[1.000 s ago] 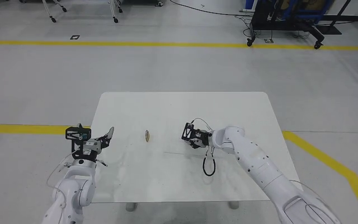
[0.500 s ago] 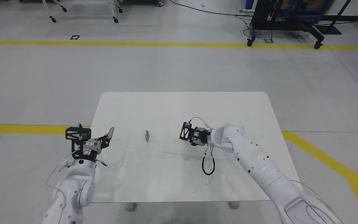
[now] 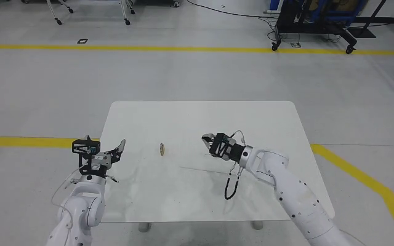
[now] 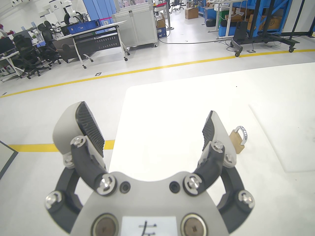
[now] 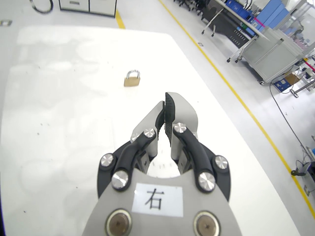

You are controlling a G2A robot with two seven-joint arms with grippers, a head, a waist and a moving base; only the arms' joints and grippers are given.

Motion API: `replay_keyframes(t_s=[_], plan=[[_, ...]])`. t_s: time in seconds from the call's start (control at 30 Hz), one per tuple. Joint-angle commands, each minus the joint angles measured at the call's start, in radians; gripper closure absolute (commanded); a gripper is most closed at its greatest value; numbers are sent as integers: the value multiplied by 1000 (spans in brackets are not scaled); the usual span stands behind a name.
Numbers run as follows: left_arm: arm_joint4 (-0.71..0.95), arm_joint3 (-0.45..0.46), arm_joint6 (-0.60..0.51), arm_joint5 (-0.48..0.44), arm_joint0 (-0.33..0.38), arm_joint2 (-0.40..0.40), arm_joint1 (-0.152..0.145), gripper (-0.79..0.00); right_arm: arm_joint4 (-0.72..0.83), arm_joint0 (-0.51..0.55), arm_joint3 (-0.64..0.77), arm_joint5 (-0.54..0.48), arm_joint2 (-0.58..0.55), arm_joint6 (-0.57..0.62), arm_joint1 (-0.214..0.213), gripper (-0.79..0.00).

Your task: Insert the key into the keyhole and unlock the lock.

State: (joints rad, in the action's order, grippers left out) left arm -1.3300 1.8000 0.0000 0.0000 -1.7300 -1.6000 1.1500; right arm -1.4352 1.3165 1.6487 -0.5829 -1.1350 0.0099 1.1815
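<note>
Bright, even overhead light fills every view I'm watching. The white table [image 5: 73, 57] glares almost blown out in both wrist views, and the padlock [image 5: 132, 79] throws only a faint, soft shadow. The wrist lenses bow the yellow floor line [image 5: 221, 74] toward the edges.

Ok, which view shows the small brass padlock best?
Right wrist view: the small brass padlock is whole, unobstructed. In the left wrist view the left gripper hides its edge; in the top view it is a speck.

Brass padlock [image 5: 132, 81], standing upright, on white table [image 3: 184, 117]
</note>
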Motion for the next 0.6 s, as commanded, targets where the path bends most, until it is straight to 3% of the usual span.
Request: replay_keyframes(t_s=[0.0,0.4,0.47,0.57], plan=[[0,0,0,0,0,0,0,-785,72,49,27,46,-49,0,-4,0],[0,0,0,0,0,0,0,-785,72,49,27,46,-49,0,-4,0],[51,5,3,-75,4,22,1,-785,171,53,11,-36,-43,-78,-2,0],[280,-9,-37,-251,39,44,5,-785,335,9,-137,-168,-51,-169,2,0]])
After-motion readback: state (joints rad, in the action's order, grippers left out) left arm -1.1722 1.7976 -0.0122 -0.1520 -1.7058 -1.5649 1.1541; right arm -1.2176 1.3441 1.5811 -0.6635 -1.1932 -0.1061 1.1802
